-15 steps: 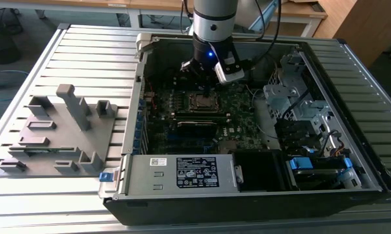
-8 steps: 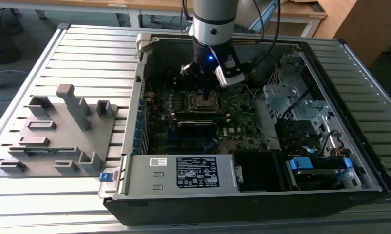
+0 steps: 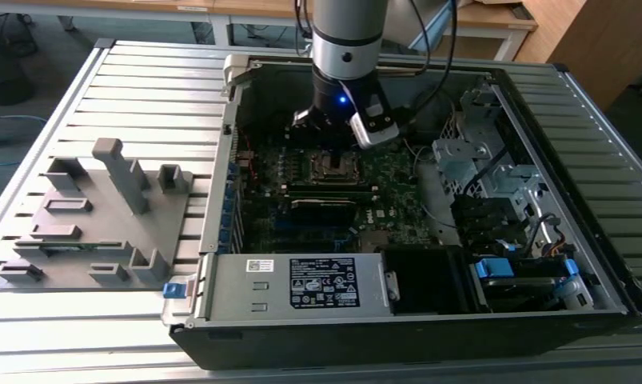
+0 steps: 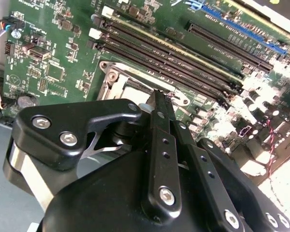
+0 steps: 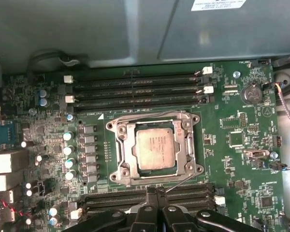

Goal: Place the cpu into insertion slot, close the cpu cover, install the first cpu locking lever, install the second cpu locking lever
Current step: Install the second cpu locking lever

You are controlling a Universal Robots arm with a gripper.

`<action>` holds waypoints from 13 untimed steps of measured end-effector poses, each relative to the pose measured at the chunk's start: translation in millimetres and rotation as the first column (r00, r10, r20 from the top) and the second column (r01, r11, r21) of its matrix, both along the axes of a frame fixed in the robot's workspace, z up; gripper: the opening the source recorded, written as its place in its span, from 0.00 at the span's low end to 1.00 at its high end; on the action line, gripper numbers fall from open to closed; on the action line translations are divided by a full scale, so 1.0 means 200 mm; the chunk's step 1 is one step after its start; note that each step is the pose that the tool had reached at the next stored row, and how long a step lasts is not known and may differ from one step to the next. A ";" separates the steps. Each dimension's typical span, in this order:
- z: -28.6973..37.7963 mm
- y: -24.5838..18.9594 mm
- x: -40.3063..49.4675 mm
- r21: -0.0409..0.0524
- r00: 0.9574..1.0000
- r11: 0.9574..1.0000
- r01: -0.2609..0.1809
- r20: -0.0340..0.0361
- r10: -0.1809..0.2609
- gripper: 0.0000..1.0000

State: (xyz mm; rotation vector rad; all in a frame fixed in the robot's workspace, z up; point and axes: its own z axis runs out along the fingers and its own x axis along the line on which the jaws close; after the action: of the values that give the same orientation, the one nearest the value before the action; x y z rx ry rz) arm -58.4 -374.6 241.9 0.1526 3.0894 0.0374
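CPU (image 5: pixel 155 149) sits in its slot (image 5: pixel 123 151) under the cover (image 5: pixel 189 145), right ahead of your empty, clenched pincer (image 5: pixel 156 192).

The cpu (image 5: pixel 155 149), a small flat square chip with a dull silver-grey face, is seated flat in the insertion slot (image 5: pixel 120 147). It is framed by the cpu cover (image 5: pixel 187 151), a thin silvery plate lying closed around it, between the long memory slots on the green motherboard.
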 end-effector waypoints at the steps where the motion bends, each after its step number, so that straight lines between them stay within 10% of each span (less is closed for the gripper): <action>1: -0.002 -0.005 -0.002 0.000 1.000 1.000 -0.001 0.000 0.001 0.10; 13: -0.027 -0.018 -0.027 0.000 1.000 1.000 -0.002 0.000 0.002 0.10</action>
State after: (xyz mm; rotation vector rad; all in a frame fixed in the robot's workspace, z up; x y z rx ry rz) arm -63.8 -378.3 236.4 0.1498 3.0896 0.0372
